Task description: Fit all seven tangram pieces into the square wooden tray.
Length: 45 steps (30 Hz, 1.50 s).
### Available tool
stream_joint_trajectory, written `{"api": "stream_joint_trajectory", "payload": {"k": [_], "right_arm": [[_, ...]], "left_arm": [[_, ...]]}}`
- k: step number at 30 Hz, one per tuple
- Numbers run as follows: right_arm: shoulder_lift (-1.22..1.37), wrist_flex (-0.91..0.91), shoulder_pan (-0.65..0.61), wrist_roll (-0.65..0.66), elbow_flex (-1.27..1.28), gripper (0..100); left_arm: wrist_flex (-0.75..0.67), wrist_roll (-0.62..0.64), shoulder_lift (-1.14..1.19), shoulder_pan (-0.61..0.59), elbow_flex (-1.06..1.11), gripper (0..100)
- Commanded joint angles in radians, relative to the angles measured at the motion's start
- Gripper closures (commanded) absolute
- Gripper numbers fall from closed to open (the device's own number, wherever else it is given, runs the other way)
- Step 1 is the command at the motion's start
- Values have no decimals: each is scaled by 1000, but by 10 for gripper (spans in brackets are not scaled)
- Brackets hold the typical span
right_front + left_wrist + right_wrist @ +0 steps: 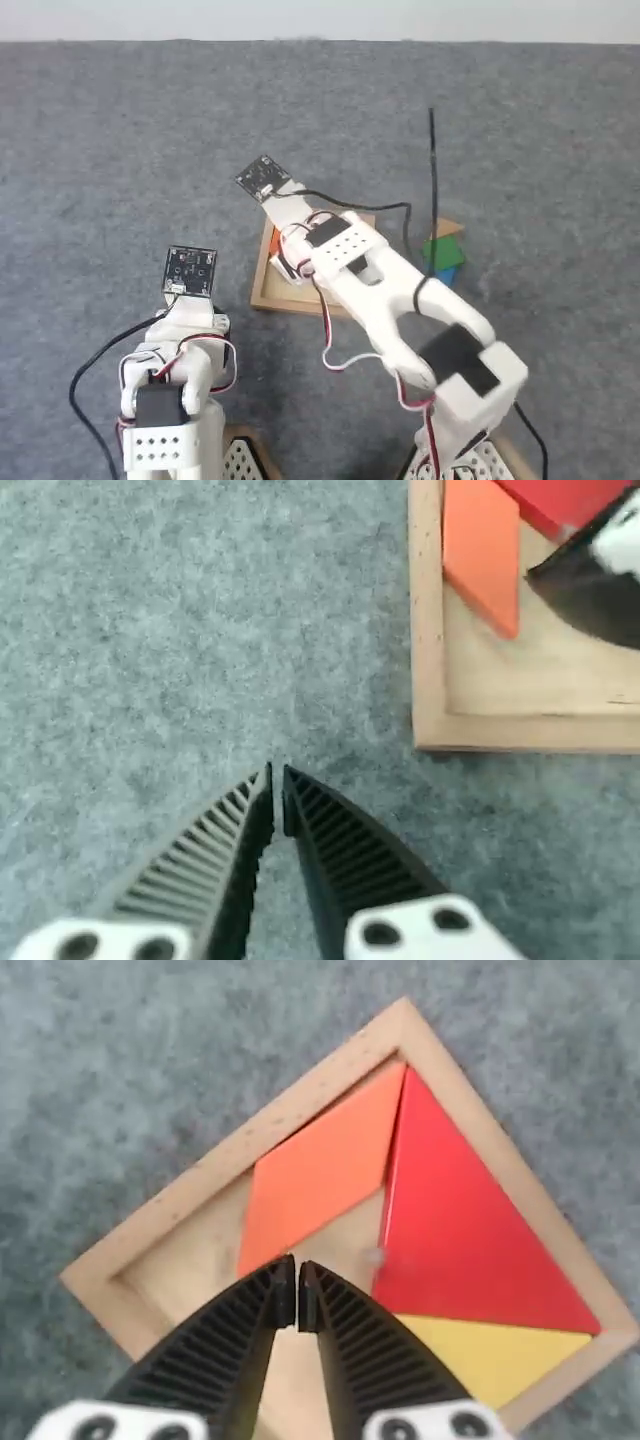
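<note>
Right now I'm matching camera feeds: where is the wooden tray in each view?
High view: wooden tray mid-table, under the right arm.
Left wrist view: its corner, beyond the left hand.
Right wrist view: its rim, beneath the right hand.
Shared landmark: the orange piece inside it.

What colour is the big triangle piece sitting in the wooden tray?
Red; the large triangle shows best in the right wrist view.

2 white arms, black servos, red/black cables, ribbed black fingers, wrist circuit boards
</note>
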Motion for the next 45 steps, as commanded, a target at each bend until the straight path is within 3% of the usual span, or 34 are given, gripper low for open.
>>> {"api": "stream_joint_trajectory", "payload": {"k": [1, 7, 12, 19, 23, 27, 37, 45], "right_arm": [[-156, 10, -2, -6, 43, 975], [-423, 48, 59, -2, 232, 975], [-662, 216, 206, 115, 330, 975], [-858, 389, 484, 127, 384, 974], [-814, 429, 579, 143, 382, 902], [-708, 409, 593, 167, 373, 802], [-390, 300, 602, 153, 155, 795], [-131, 298, 611, -144, -127, 796]], "left_arm": [[3, -2, -17, 6, -10, 979], [3, -2, -17, 6, -10, 979], [3, -2, -17, 6, -10, 979], [3, -2, -17, 6, -10, 979], [3, -2, -17, 6, -10, 979], [3, -2, -17, 6, -10, 979], [3, -2, -17, 6, -10, 979], [3, -2, -17, 6, -10, 979]]}}
